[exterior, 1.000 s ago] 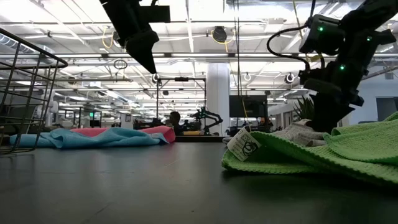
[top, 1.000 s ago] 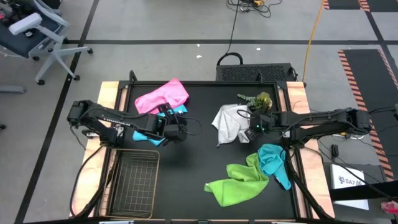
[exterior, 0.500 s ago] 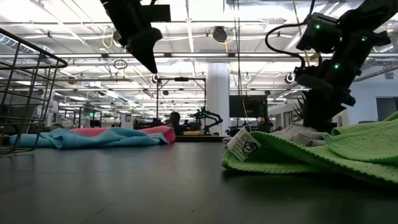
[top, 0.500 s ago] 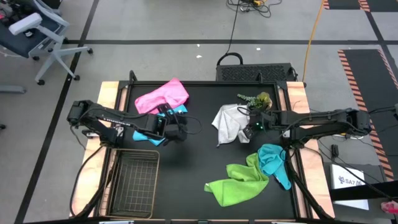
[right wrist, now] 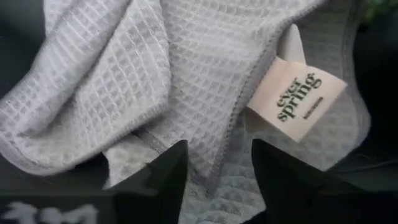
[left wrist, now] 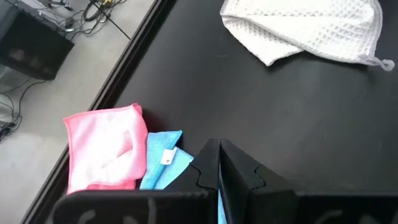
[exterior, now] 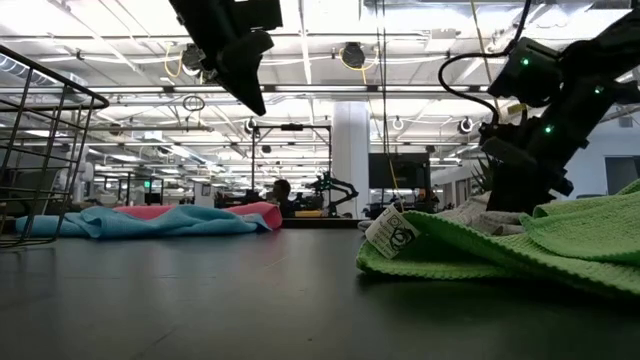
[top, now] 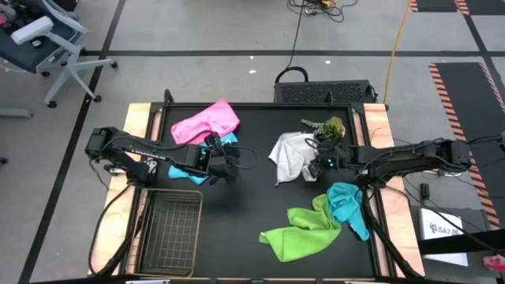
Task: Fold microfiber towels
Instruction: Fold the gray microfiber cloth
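Lime green towel [top: 301, 230]: nearest the front edge, crumpled in a loose heap, its sewn tag [exterior: 391, 231] sticking up in the low view.
Teal towel [top: 346, 203]: bunched just behind the lime one and overlapping it at the right side of the table [top: 252, 197].
Wire mesh basket [top: 168, 233]: front left, well apart from any cloth.
Right gripper [top: 313, 167]: down at the near edge of the grey-white towel, fingers [right wrist: 165, 180] spread with a fold of waffle weave between them, not yet pinched.
Grey-white towel [top: 290, 155]: rumpled at mid-table, its maker's label [right wrist: 296, 99] turned up close to the fingertips.
Left gripper [top: 223, 164]: raised over the left half of the table, fingers pressed together on nothing.
Light blue towel [top: 189, 170]: partly under the left arm, touching the pink one.
Pink towel [top: 205, 121]: far left, lying in a soft mound.
Potted plant [top: 327, 128]: far side, just behind the grey-white towel and close to the right arm.
Risk, grip: the jaws may take several layers of the fold, or only the label, so the cloth lifts as a bundle and will not spread flat.
Risk, plant: a wide swing of the right arm could knock the plant.
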